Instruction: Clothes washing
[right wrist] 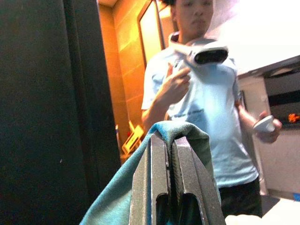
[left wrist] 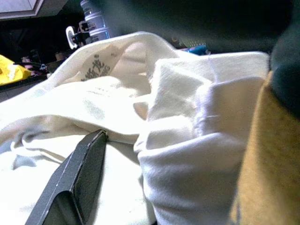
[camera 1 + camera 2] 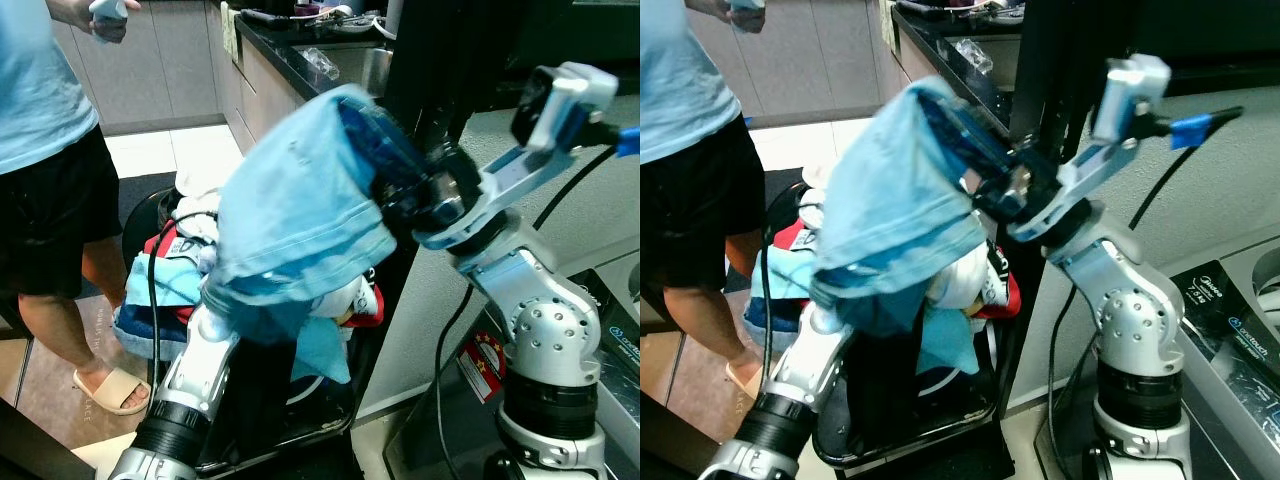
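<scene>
Blue garment (image 3: 300, 215) hangs lifted above the laundry basket (image 3: 940, 420), pinched by the right gripper (image 1: 169, 140), whose bent silver arm reaches across. The left gripper (image 2: 75, 183) lies buried in white cloth (image 2: 187, 154); its grasp is unclear. A person (image 3: 45, 150) stands beside the basket.

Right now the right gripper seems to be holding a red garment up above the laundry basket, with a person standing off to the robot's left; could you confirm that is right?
Not quite: the garment is light blue, not red, as the left eye view shows. The right gripper is shut on it, lifted above the laundry basket, and a person does stand to the robot's left.
</scene>
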Robot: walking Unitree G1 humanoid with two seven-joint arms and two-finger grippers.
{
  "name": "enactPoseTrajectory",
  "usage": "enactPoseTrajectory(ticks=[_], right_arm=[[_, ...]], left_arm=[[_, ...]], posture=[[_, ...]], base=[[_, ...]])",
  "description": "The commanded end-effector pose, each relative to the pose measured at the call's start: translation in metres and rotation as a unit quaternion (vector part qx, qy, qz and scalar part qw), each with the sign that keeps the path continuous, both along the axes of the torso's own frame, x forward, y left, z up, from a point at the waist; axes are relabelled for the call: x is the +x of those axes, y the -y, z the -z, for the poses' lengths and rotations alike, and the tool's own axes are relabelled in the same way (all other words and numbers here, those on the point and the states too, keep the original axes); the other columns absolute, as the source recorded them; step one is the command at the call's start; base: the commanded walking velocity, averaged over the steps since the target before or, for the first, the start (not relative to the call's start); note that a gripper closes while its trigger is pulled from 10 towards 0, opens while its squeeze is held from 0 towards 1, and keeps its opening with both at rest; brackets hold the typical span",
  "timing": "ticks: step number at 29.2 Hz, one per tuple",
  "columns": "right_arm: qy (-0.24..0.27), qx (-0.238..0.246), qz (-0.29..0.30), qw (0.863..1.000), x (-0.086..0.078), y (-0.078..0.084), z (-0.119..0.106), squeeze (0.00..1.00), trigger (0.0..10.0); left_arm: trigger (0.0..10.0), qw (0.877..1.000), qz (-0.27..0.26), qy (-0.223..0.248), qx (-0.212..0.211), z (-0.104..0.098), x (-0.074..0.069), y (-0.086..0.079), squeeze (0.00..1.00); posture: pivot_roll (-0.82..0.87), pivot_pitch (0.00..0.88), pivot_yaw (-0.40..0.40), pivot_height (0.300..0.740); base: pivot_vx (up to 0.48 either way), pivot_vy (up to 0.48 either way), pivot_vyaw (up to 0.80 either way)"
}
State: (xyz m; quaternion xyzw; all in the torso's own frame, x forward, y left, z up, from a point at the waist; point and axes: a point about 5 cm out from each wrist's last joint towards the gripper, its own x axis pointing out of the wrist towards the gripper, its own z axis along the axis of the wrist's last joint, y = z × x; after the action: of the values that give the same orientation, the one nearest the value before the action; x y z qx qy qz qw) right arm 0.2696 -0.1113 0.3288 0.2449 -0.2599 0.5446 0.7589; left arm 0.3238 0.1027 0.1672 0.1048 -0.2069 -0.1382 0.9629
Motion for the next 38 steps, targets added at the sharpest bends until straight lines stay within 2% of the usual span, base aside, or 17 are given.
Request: enactPoseTrajectory(ticks=[1,2,5,9,11,15,17,21,25,26,27,28,34,36,37,38], right_arm=[[0.004,0.022,0.001,1.0,0.0,0.004,-0.005,0.0,0.0],[0.001,0.036,0.007,0.999,0.001,0.006,-0.008,0.0,0.0],[-0.004,0.052,0.014,0.999,0.003,0.009,-0.011,0.0,0.0],[-0.007,0.062,0.017,0.998,0.005,0.011,-0.013,0.0,0.0],[-0.017,0.093,0.036,0.995,0.012,0.02,-0.024,0.0,0.0],[-0.021,0.103,0.045,0.993,0.014,0.023,-0.028,0.0,0.0],[-0.025,0.116,0.068,0.991,0.018,0.028,-0.032,0.0,0.0],[-0.048,0.176,0.166,0.969,0.037,0.059,-0.05,0.0,0.0],[-0.049,0.183,0.173,0.966,0.04,0.066,-0.052,0.0,0.0],[-0.049,0.162,0.213,0.962,0.045,0.071,-0.051,0.0,0.0],[-0.049,0.162,0.213,0.962,0.045,0.071,-0.051,0.0,0.0],[-0.058,0.148,0.249,0.955,0.051,0.076,-0.05,0.0,0.0],[-0.074,0.15,0.286,0.944,0.059,0.088,-0.048,0.0,0.0],[-0.074,0.15,0.286,0.944,0.059,0.088,-0.048,0.0,0.0],[-0.07,0.151,0.291,0.942,0.059,0.092,-0.051,0.0,0.0],[-0.07,0.151,0.291,0.942,0.059,0.092,-0.051,0.0,0.0]], left_arm=[[10.0,0.998,-0.015,-0.057,0.025,0.032,-0.004,-0.005,0.0],[10.0,0.997,-0.025,-0.072,0.033,0.043,-0.008,-0.009,0.0],[10.0,0.995,-0.036,-0.082,0.037,0.051,-0.011,-0.015,0.0],[10.0,0.995,-0.04,-0.083,0.037,0.052,-0.011,-0.016,0.0],[10.0,0.995,-0.041,-0.082,0.041,0.054,-0.011,-0.016,0.0],[10.0,0.995,-0.04,-0.081,0.045,0.055,-0.012,-0.016,0.0],[10.0,0.995,-0.041,-0.08,0.051,0.057,-0.013,-0.016,0.0],[10.0,0.991,-0.087,-0.08,0.063,0.067,-0.016,-0.029,0.0],[10.0,0.989,-0.1,-0.082,0.066,0.069,-0.017,-0.033,0.0],[10.0,0.988,-0.112,-0.085,0.069,0.073,-0.019,-0.036,0.0],[10.0,0.988,-0.112,-0.085,0.069,0.073,-0.019,-0.036,0.0],[10.0,0.986,-0.126,-0.087,0.071,0.075,-0.02,-0.04,0.0],[10.0,0.984,-0.146,-0.091,0.055,0.078,-0.023,-0.047,0.0],[10.0,0.984,-0.146,-0.091,0.055,0.078,-0.023,-0.047,0.0],[10.0,0.99,-0.132,-0.048,0.034,0.059,-0.02,-0.041,0.0],[10.0,0.99,-0.132,-0.048,0.034,0.059,-0.02,-0.041,0.0]], posture=[[0.09,0.023,-0.067,0.74],[0.09,0.026,-0.067,0.74],[0.09,0.028,-0.07,0.74],[0.09,0.028,-0.071,0.74],[0.1,0.026,-0.068,0.74],[0.1,0.025,-0.065,0.74],[0.1,0.024,-0.064,0.74],[0.1,0.025,-0.067,0.74],[0.1,0.025,-0.067,0.74],[0.11,0.026,-0.071,0.74],[0.11,0.026,-0.071,0.74],[0.11,0.027,-0.071,0.74],[0.11,0.028,-0.077,0.74],[0.11,0.028,-0.077,0.74],[0.11,0.028,-0.079,0.74],[0.11,0.028,-0.079,0.74]], base=[[0.0,0.0,0.0],[0.0,0.0,0.0],[0.0,0.0,0.0],[0.0,0.0,0.0],[0.0,0.0,0.0],[0.0,0.0,0.0],[0.0,0.0,0.0],[0.0,0.0,0.0],[0.0,0.0,0.0],[0.0,0.0,0.0],[0.0,0.0,0.0],[0.0,0.0,0.0],[0.0,0.0,0.0],[0.0,0.0,0.0],[0.0,0.0,0.0],[0.0,0.0,0.0]])
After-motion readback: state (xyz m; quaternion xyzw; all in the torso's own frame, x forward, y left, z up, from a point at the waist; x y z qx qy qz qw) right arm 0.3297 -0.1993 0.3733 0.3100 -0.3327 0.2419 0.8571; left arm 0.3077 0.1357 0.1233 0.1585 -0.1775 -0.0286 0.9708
